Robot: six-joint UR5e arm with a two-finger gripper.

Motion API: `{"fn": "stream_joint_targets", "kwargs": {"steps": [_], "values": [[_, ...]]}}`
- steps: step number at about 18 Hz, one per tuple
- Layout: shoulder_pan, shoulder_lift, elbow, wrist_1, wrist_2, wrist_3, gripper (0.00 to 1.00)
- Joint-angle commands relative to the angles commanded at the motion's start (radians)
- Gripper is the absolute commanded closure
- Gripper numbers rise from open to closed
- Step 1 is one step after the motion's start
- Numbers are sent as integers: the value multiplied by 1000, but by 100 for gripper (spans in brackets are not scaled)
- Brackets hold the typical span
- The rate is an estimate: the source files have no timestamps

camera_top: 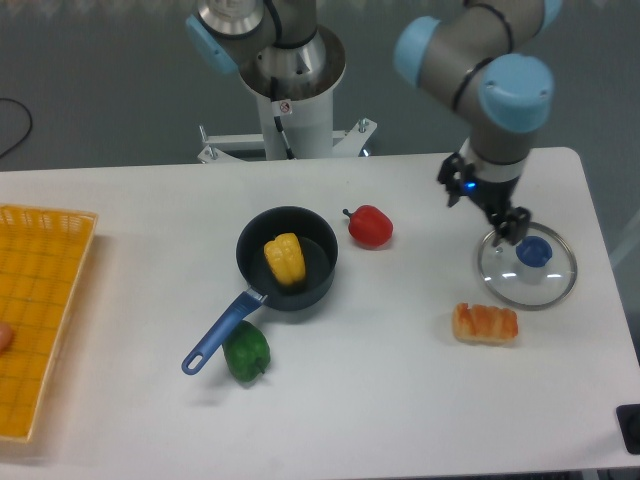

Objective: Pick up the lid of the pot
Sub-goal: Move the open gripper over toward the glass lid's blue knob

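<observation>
A glass pot lid with a blue knob lies flat on the white table at the right. My gripper hangs well above the lid's left rim, a little up and left of the knob. Its dark fingers point down and are spread wide apart. Nothing is visibly held.
A dark blue pot with a yellow pepper inside stands mid-table. A red pepper lies right of the pot, a green pepper below its handle, and a shrimp-like food piece lies below the lid. A yellow basket is at the left edge.
</observation>
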Motion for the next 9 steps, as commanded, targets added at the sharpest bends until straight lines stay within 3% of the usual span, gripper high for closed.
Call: {"fn": "stream_joint_targets", "kwargs": {"steps": [3,5,8,9], "values": [[69,-40,8,43,-21,-17,0],[106,-49,15,49,-96,-40,0],[126,-78,58,57,-114,-32,0],[126,-89,69,83,-112,-29,0]]}}
